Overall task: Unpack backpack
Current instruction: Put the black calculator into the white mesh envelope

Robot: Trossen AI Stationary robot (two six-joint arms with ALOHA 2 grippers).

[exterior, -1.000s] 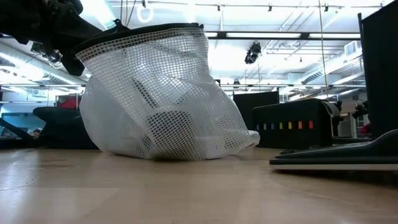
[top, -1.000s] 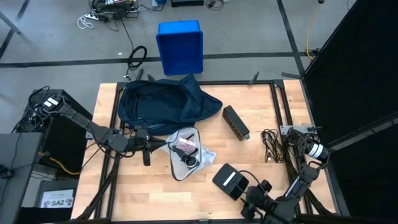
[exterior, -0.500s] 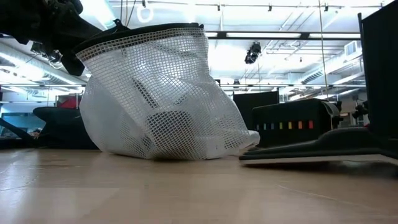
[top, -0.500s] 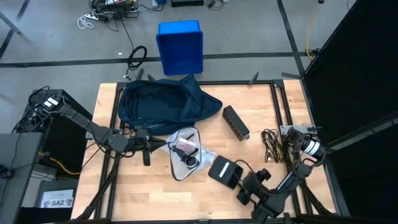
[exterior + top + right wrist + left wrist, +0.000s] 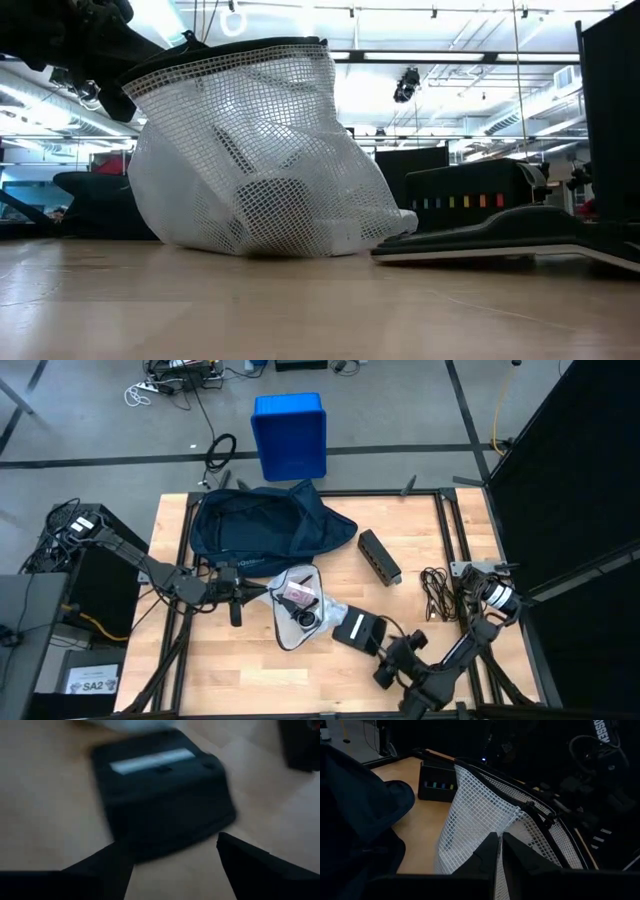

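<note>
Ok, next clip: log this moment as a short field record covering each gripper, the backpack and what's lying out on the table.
left gripper: shut on the rim of the white mesh pouch
right gripper: fingers apart around one end of the flat black device; firm grip not clear
backpack: lying at the table's far edge, partly open
table: also holds a black box with coloured dots and a coiled black cable
blue bin: on the floor beyond the table

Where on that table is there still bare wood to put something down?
Bare wood shows along the near edge of the table, below the white mesh bag, and at the far right corner beyond the black box. It is crowded mid-table, where the backpack, mesh bag and flat black device cluster.
</note>
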